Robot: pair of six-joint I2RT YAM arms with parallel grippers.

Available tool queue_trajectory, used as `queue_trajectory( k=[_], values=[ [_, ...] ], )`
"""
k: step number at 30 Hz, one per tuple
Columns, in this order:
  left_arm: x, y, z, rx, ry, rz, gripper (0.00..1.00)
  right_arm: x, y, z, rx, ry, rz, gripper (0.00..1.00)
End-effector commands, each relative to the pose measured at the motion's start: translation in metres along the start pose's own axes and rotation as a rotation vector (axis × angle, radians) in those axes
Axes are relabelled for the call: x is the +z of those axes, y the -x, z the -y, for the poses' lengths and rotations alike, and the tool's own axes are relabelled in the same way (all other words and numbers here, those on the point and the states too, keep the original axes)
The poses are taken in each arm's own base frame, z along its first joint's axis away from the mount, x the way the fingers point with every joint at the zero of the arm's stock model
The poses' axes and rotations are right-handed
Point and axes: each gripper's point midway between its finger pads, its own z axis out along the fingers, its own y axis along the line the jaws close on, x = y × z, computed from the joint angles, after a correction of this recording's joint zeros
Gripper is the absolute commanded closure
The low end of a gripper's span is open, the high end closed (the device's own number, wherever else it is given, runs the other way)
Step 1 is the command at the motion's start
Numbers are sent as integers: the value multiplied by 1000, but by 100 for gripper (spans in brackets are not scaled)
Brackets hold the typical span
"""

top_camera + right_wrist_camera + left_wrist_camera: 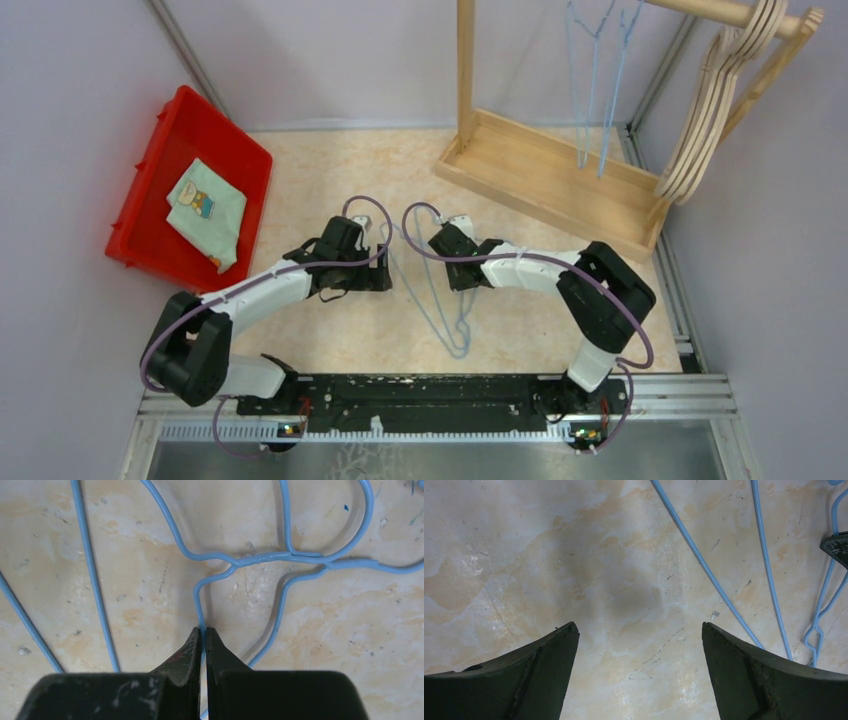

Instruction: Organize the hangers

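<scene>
While I watch from the overhead camera, the red bin (138,222) sits at 10 o'clock on the table (330,160) with a folded pale-green cloth (207,212) inside it. Next over, my left hand (639,627) hangs over bare tabletop with its fingers spread wide and nothing between them. In its wrist view, blue wires run past just to its 2 o'clock without touching it. At the centre, a light-blue wire hanger (260,556) lies flat on the table between the two arms. I cannot tell whether it is one hanger or two tangled at the neck. My right hand (204,630) is pinched tight on one strand of that wire, just below the twisted neck. At 1 o'clock stands the wooden rack (540,170), with more blue wire hangers (616,90) hanging from its rail. At 2 o'clock, a bunch of tan wooden hangers (705,120) hangs at the rail's right end.
</scene>
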Motion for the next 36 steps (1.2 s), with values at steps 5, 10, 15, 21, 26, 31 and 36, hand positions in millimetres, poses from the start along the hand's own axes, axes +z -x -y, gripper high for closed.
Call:
queue_trajectory(
  k=[5, 10, 15, 21, 26, 31, 36],
  values=[
    [4, 14, 7, -7, -22, 34, 2, -58, 40, -4, -44, 92, 84, 100],
    [10, 21, 14, -10, -51, 44, 2, -99, 71, -21, -29, 213, 168, 100],
    [14, 26, 19, -11, -71, 50, 2, -142, 96, -26, -18, 300, 268, 100],
    [15, 31, 24, -11, -91, 61, 3, -180, 122, -18, 25, 299, 350, 100],
    [-1, 44, 33, -6, -118, 99, 3, -220, 162, 34, 71, 55, 504, 100],
    [-18, 50, 32, 9, -113, 137, 2, -263, 197, 80, 2, -202, 582, 100],
    [-25, 45, 30, 9, -108, 133, 2, -311, 228, 121, -39, -451, 657, 100]
  ],
)
